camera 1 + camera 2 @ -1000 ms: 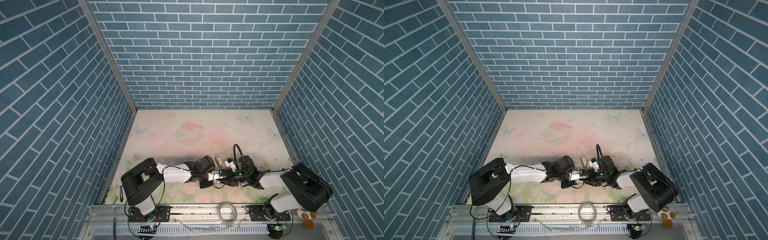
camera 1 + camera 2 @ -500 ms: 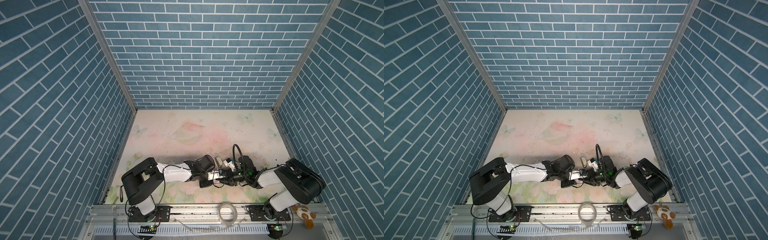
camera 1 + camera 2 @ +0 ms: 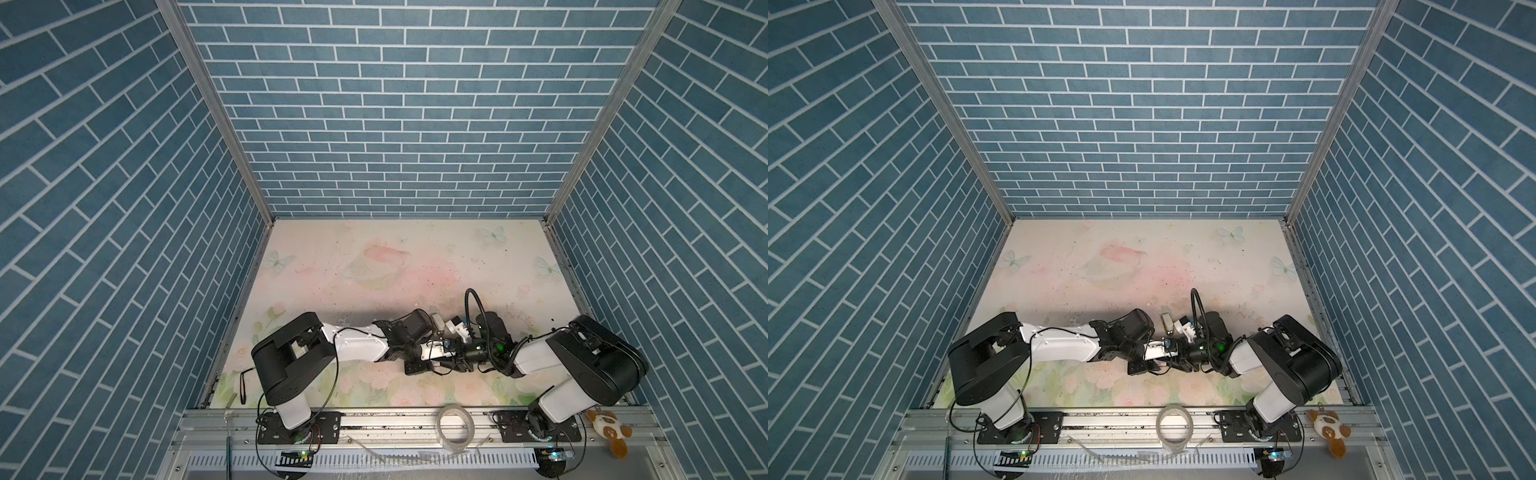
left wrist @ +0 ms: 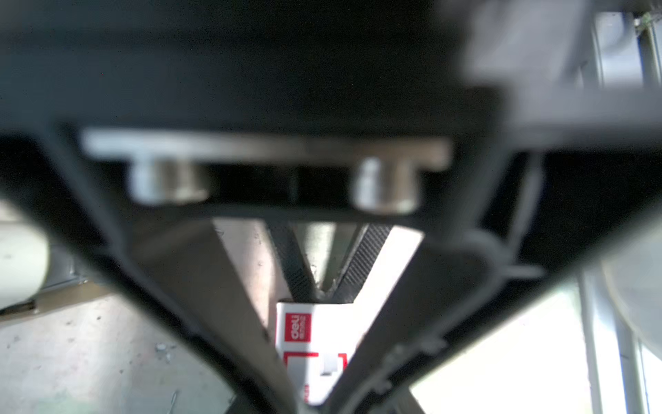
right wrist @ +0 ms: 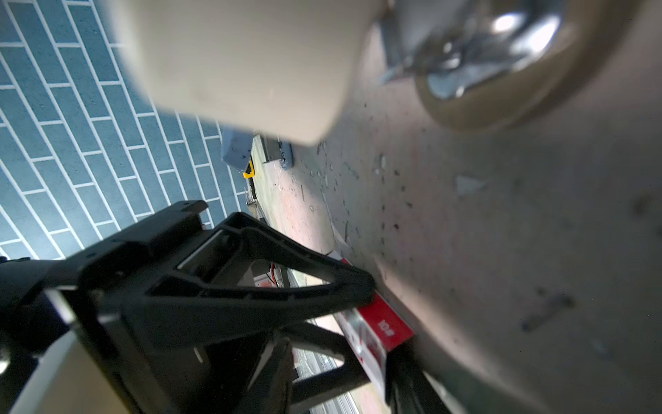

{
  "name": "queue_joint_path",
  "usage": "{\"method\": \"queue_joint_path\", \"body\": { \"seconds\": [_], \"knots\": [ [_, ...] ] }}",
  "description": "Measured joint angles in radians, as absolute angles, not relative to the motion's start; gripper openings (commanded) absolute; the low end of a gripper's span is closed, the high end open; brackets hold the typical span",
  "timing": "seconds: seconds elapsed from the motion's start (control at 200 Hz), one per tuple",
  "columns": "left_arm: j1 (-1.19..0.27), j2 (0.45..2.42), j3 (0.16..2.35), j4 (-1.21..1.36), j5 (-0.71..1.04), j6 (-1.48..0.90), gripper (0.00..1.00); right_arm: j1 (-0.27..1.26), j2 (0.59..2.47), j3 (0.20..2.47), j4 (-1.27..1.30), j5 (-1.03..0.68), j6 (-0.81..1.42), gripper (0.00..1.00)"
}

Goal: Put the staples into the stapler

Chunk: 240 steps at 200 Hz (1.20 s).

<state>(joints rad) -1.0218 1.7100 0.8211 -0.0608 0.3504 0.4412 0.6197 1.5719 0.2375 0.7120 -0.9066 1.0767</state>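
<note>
Right gripper [image 5: 358, 322] clamps, and left gripper [image 4: 313, 396] straddles with contact indeterminate, a white-and-red cardboard box [image 4: 315, 322]; staples unseen, presumably inside it: light, stiff, brittle at joints, best pinched mid-length across long sides.

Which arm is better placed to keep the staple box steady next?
Right, probably: the right tool grips the staple box between both fingers; whether the left tool holds it is unclear.

Left arm [image 3: 357, 365]: our white shell, black joints.
Right arm [image 3: 536, 361]: our white shell, black shoulder, green light.
Cables [image 3: 471, 297]: black, looped.
Right gripper [image 5: 370, 331]: black triangular frames.
</note>
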Motion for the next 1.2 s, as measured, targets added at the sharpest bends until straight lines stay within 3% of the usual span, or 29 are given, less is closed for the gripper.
{"method": "queue_joint_path", "body": {
  "seconds": [0.17, 0.325, 1.2],
  "knots": [
    [-1.024, 1.691, 0.813, -0.082, 0.337, 0.448, 0.62, 0.62, 1.571, 0.238, 0.706, -0.904, 1.073, 0.44],
    [-1.016, 1.634, 0.784, -0.134, 0.313, 0.455, 0.64, 0.621, 1.559, 0.237, 0.691, -0.897, 1.066, 0.44],
    [-1.01, 1.637, 0.774, -0.13, 0.292, 0.469, 0.52, 0.622, 1.534, 0.236, 0.649, -0.887, 1.03, 0.45]
  ]
}}
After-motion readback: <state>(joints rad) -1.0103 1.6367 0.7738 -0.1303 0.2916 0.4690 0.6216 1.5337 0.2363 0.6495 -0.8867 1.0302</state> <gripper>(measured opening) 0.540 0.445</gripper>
